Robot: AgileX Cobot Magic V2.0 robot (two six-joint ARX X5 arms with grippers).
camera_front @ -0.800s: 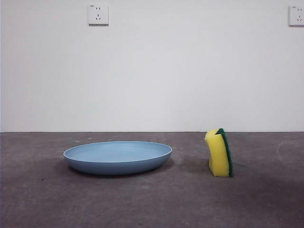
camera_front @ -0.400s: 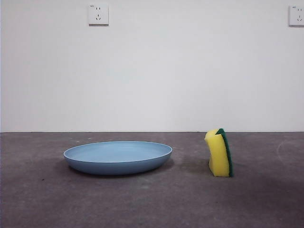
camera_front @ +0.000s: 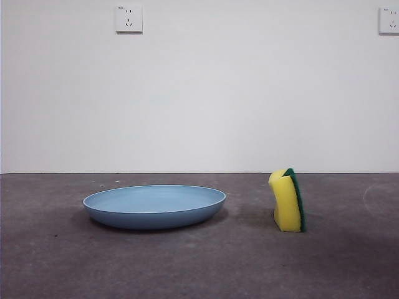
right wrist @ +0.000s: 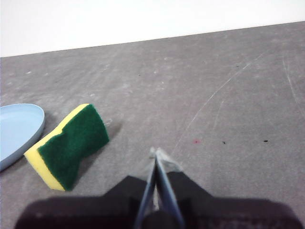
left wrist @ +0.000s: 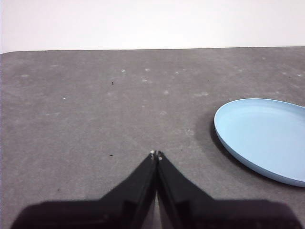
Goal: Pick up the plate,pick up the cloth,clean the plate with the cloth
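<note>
Plate (camera_front: 154, 206) and upright cloth (camera_front: 287, 200) unmoved, both untouched.

It looks like a plain test room: a bare white wall (camera_front: 199, 93) with two sockets (camera_front: 129, 18), and a worn grey table (camera_front: 199, 261).

In the front view the plate (camera_front: 154, 206) lies flat on the bench (camera_front: 199, 268), left of centre in the frame. The cloth (camera_front: 287, 200) stands on its edge on the bench at the right of centre, well apart from the plate and level with it. Behind both rises the wall (camera_front: 199, 99), with one socket (camera_front: 129, 18) at the upper left and another socket (camera_front: 389, 20) at the upper right corner. Neither pincer shows in this view.
</note>
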